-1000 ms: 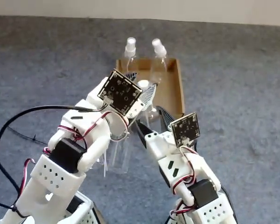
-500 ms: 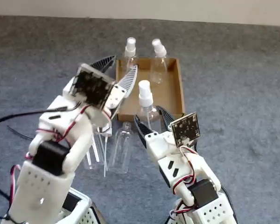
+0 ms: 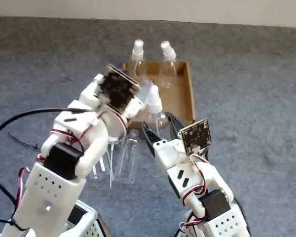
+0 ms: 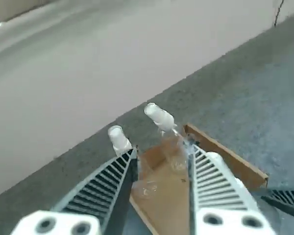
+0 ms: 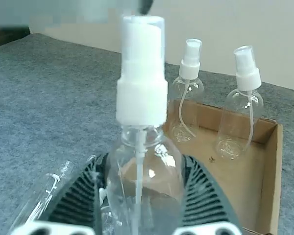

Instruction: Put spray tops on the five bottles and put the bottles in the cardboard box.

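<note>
— Two capped bottles point(image 3: 166, 69) stand in the cardboard box point(image 3: 181, 101); the third bottle point(image 5: 139, 161)?
— Capped, upright, clamped in the right gripper point(image 3: 160, 127) by the box's near edge. Left gripper point(image 4: 160, 148) gapes, empty. Next, probably: lift it in

Cardboard box point(image 3: 182, 101): brown, shallow, open-topped, lying flat.
Far-left bottle point(image 5: 185, 105): clear, with a white spray top, upright inside the box against its far wall.
Far-right bottle point(image 5: 239, 120): same kind, capped, upright inside the box beside the first.
Held bottle point(image 5: 139, 164): clear, upright, white spray top point(image 5: 141, 83) seated on its neck, gripped at the body by the right tool point(image 3: 160, 127) at the box's near edge.
Uncapped bottle point(image 3: 130, 157): clear, topless, lying on its side just off the box's near-left corner, neck toward the box.
</note>
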Action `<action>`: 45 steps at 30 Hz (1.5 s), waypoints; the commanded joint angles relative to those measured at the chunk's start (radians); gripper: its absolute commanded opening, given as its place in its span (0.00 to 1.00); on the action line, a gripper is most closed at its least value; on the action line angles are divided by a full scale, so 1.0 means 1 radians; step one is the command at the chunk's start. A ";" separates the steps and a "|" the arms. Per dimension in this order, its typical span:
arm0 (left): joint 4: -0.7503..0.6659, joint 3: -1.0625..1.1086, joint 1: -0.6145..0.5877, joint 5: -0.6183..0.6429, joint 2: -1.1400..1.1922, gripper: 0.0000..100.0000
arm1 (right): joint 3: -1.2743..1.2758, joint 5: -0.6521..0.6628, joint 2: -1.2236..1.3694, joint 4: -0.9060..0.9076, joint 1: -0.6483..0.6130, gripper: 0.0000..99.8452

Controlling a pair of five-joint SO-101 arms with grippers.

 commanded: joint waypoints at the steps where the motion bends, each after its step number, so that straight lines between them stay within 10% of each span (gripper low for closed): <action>1: 0.100 -0.008 0.048 -0.066 0.002 0.16 | -0.008 -0.008 -0.015 -0.005 0.013 0.00; 16: 0.155 -0.018 -0.064 -0.066 -0.229 0.16 | -0.018 -0.006 -0.010 -0.002 0.021 0.00; 25: 0.238 0.371 -0.280 -0.064 -0.506 0.16 | -0.157 0.031 0.033 0.045 0.064 0.00; 45: 0.419 0.177 -0.286 -0.006 -0.042 0.16 | -0.530 0.029 0.536 0.081 0.064 0.00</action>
